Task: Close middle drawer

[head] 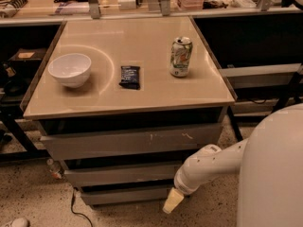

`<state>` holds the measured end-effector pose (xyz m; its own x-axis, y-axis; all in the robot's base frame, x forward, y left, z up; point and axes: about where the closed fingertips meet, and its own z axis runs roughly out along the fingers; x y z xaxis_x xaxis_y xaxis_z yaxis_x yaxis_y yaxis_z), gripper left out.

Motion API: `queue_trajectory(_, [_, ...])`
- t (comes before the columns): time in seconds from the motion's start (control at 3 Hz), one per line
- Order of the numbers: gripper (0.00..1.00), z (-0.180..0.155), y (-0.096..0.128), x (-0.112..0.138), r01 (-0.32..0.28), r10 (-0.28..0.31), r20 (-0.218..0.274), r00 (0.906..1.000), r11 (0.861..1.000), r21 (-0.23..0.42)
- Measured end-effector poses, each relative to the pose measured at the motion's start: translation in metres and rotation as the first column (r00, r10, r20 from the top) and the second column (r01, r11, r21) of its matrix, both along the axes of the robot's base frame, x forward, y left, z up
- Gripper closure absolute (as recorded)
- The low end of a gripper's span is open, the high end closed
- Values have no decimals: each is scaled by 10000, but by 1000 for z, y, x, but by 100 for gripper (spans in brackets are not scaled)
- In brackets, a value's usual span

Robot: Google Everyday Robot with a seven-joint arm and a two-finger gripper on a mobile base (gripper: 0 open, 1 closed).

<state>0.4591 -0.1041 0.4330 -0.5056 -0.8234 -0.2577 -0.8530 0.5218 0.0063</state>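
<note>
A pale beige, glossy cabinet surface (156, 86) carries three things. One white ceramic bowl (70, 69) sits at the left. One small dark rectangular snack packet (129, 76) lies flat near the middle. One upright green-and-white drink can (181, 56) stands to the right, well apart from the bowl.

Three grey drawer fronts are stacked below the surface. The top grey drawer front with whitish scratch marks (128, 143) stands furthest out. The middle drawer (123, 174), a plain flat grey front without a handle, lies directly beneath it and is set further in, with a dark gap above it and none of its interior showing. The bottom grey drawer front (120, 196) sits lowest.

One white robot arm (213, 162) reaches in from the right. Its cream-tipped gripper (172, 203) points down at the right end of the bottom front, just below the middle drawer's right end. Whether the jaws are apart or together cannot be told.

One black cable (75, 209) trails across the speckled floor (33, 197).
</note>
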Motion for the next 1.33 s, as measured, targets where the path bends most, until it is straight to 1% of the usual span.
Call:
queue_trajectory(0.33, [13, 0, 0, 0, 0, 0, 0, 10000, 10000, 0])
queue_trajectory(0.67, [32, 0, 0, 0, 0, 0, 0, 10000, 10000, 0])
queue_trajectory(1.33, [79, -2, 0, 2, -1, 1, -33, 10000, 10000, -39])
